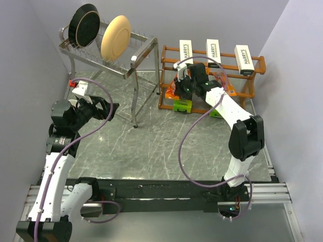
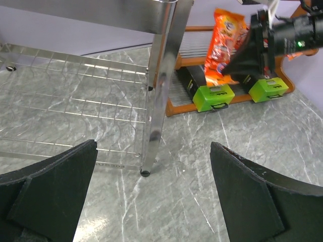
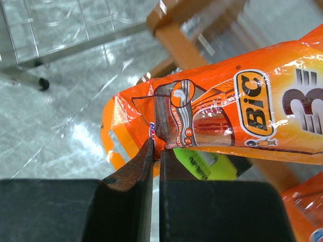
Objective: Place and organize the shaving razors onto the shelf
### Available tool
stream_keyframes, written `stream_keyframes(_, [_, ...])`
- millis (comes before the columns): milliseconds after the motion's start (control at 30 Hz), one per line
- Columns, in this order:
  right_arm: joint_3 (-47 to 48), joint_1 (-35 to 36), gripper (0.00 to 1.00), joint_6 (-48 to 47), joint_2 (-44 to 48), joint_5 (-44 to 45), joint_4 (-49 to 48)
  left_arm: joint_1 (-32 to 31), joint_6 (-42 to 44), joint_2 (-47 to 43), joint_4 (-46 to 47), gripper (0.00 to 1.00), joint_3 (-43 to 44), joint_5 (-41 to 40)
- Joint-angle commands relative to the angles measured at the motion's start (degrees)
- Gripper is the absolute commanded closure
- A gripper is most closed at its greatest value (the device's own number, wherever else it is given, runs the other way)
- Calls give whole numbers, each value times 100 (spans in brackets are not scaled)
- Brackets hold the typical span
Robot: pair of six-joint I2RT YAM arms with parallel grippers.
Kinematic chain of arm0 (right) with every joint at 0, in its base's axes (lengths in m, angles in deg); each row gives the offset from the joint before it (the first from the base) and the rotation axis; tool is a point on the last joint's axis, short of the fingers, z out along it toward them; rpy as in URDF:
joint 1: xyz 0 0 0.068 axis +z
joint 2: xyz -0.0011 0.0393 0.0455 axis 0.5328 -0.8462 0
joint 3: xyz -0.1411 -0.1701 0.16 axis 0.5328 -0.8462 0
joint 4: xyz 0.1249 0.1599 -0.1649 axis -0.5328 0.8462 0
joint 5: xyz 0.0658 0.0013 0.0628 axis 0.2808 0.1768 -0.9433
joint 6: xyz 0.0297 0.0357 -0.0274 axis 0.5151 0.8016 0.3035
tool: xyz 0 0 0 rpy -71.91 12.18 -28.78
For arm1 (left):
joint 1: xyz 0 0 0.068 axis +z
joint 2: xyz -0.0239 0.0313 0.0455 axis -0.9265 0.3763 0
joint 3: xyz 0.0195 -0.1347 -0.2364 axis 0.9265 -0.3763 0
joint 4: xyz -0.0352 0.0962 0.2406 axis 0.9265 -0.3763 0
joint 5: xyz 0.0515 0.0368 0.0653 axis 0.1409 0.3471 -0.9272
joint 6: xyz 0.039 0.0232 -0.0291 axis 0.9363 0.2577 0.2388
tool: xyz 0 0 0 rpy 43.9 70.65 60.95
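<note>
My right gripper [image 1: 180, 85] [image 3: 156, 147] is shut on the edge of a flat orange BIC razor pack [image 3: 227, 118], held at the left end of the wooden shelf [image 1: 167, 50]; the pack also shows in the left wrist view [image 2: 225, 44]. Three white HARRY'S boxes [image 1: 215, 52] lie on the top tier. Two black-and-lime-green packs [image 2: 214, 97] [image 2: 268, 89] sit on the bottom tier. Another orange pack [image 1: 229, 89] lies on the middle tier. My left gripper [image 1: 112, 110] [image 2: 151, 194] is open and empty over the floor, left of the shelf.
A silver metal rack [image 1: 132, 60] with a black plate [image 1: 83, 23] and a cream plate [image 1: 115, 37] stands at the back left. Its front leg [image 2: 156, 106] stands right ahead of my left gripper. Walls close in both sides.
</note>
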Motion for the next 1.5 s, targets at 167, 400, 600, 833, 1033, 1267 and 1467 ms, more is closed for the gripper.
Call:
stream_keyframes(167, [1070,-38,85,-444,-578,14,260,-55,40,54,158,0,137,235])
stream_keyframes(400, [1290,-196,83,-462,-789,199,234,-55,5,2,158,0,75,270])
stream_keyframes(600, [1545,-284,76,-541,-939,234,260,-55,40,-42,70,1,66,297])
stream_keyframes(833, [1826,-284,69,-594,-1053,260,357,-55,22,-77,96,1,40,323])
stream_keyframes(1033, [1581,-293,63,-471,-939,409,217,-55,5,-86,131,1,22,340])
stream_keyframes(1267, [1370,-284,52,-251,-676,568,102,-55,-22,-51,201,1,22,385])
stream_keyframes(1467, [931,-232,41,-119,-27,603,84,-55,-83,-78,298,1,-21,358])
